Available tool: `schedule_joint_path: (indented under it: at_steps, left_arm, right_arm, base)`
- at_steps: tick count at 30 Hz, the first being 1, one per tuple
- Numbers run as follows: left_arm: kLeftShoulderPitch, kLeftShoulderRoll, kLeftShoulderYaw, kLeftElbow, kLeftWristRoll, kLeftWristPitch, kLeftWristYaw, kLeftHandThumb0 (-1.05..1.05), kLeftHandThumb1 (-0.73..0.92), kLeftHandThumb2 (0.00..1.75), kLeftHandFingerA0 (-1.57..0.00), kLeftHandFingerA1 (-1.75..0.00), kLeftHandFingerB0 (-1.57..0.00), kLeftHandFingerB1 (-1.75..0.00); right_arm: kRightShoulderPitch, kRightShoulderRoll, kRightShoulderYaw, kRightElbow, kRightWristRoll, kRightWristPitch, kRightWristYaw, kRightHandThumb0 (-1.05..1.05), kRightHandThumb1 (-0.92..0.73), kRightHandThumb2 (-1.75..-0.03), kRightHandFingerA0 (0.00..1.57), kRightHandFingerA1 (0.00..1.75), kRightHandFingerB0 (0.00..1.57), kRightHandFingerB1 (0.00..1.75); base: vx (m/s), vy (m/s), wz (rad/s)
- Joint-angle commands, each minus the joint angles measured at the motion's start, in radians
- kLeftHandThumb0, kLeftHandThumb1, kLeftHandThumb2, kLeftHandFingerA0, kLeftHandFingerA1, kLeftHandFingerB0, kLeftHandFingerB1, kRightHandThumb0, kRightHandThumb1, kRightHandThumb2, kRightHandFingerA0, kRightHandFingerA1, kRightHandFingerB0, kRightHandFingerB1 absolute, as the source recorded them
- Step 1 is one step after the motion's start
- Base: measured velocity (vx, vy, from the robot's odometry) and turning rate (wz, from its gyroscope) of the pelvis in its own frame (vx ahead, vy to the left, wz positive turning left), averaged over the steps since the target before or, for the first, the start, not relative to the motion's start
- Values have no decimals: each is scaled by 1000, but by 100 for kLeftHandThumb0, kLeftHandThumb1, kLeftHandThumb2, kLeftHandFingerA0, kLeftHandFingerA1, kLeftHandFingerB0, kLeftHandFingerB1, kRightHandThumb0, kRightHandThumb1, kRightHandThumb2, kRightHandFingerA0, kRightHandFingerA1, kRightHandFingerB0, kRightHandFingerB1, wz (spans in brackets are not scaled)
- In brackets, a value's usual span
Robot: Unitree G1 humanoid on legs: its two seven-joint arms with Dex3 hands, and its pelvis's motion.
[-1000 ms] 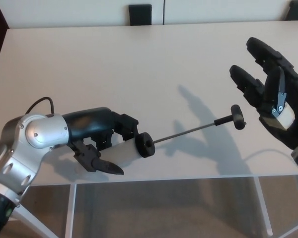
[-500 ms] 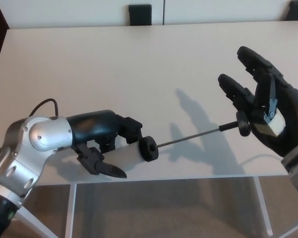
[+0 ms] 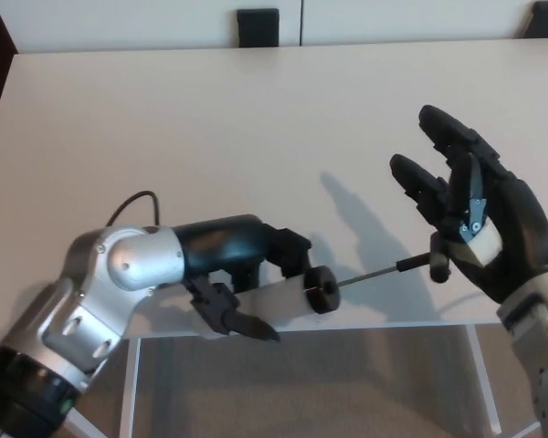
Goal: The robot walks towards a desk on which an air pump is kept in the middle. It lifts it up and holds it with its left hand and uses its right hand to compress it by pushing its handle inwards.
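Because the left hand point(image 3: 242, 292) comes in from the lower left of the frame with its fingers wrapped around the pale cylinder of the air pump point(image 3: 283, 297), you have the barrel braced, lifted clear of the desk point(image 3: 210, 119) near its front edge and lying roughly level, which I judge is meant to keep it from sliding when the push comes. The forearm behind that hand is a smooth silver and dark blue shell, rounded at the joint, with a thin black cable looping off it. Moving right, the barrel ends in a ribbed black cap point(image 3: 322, 289), round like a knob, and a slender metal rod point(image 3: 370, 274) runs from it up and to the right, drawn out of the barrel. At the rod's far end the short black handle point(image 3: 438, 263) sits against the palm of the right hand point(image 3: 475, 228), whose thick matte fingers are spread wide and upright, gripping nothing. That flat, open palm looks set to act as a pushing face, not a clamp. The desk is a plain cream top, lightly glossy, catching soft shadows of both hands.
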Motion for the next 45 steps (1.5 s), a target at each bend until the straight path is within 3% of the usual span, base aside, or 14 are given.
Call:
schedule_joint_path:
  at_steps: [1,2,3,5,6,7,9,10,13,30,39,40,44,45]
  left_arm:
    - [-32,-40,-17,-20,42,25,45,-22,83,65,-84,-131,-66,-110]
    - [-33,-44,-17,-21,41,28,46,-22,83,65,-84,-131,-66,-110]
    - [-44,-46,-21,-24,56,33,53,-24,80,63,-83,-79,-66,-60]
    - [-56,-47,-25,-28,76,39,60,-24,80,63,-83,-79,-66,-60]
    - [-65,-48,-23,-28,75,43,57,-19,87,66,-81,-125,-66,-105]
    - [-65,-48,-23,-28,75,43,57,-19,87,66,-81,-125,-66,-105]
    - [-79,-44,-18,-27,75,41,52,-19,88,67,-74,-127,-67,-103]
    - [-89,-38,-17,-25,79,34,51,-19,82,64,-81,-79,-74,-63]
    - [-100,-35,-15,-20,83,25,51,-24,78,64,-83,-60,-72,-54]
    - [-186,-74,44,-45,90,90,88,-12,82,64,-64,-49,-54,-44]
    - [-190,-86,16,-45,127,120,91,-16,79,63,-77,-60,-62,-49]
    - [-199,-78,12,-25,145,109,106,-13,79,63,-81,-116,-76,-92]
    - [-232,-47,-1,95,216,49,204,-16,71,64,-81,-145,-74,-89]
    - [-258,-31,-25,166,265,29,256,-17,62,60,-86,-143,-65,-47]
  right_arm:
    - [9,17,27,3,-75,-64,-49,-83,-79,-112,8,39,10,29]
    - [11,18,30,3,-80,-70,-52,-83,-79,-112,8,39,10,29]
    - [14,24,35,5,-108,-90,-78,-80,-81,-114,15,46,0,36]
    - [16,31,41,9,-140,-114,-111,-80,-81,-114,15,46,0,36]
    - [14,40,41,13,-153,-126,-131,-81,-82,-102,10,39,9,38]
    - [14,40,41,13,-153,-126,-131,-81,-82,-102,10,39,9,38]
    - [6,62,38,19,-170,-145,-169,-35,-54,-113,0,47,0,47]
    - [2,78,35,23,-181,-161,-191,-81,-81,-104,16,42,10,39]
    - [0,92,35,26,-197,-182,-212,-80,-92,-74,25,34,17,30]
    - [-29,151,27,13,-245,-202,-314,-75,-92,-77,23,35,17,31]
    - [-24,165,-17,16,-212,-230,-326,-75,-92,-76,22,35,15,31]
    - [-32,163,-34,21,-210,-240,-337,-77,-92,-71,27,34,21,30]
    - [-43,134,-84,15,-209,-260,-348,-83,-92,-73,26,34,17,29]
    - [-36,118,-106,-14,-196,-261,-342,-79,-92,-72,27,33,22,30]
  base:
    - [0,0,0]
    - [0,0,0]
    - [0,0,0]
    - [0,0,0]
    - [0,0,0]
    - [0,0,0]
    - [0,0,0]
    - [0,0,0]
    - [0,0,0]
    - [0,0,0]
    - [0,0,0]
    - [0,0,0]
    - [0,0,0]
    - [0,0,0]
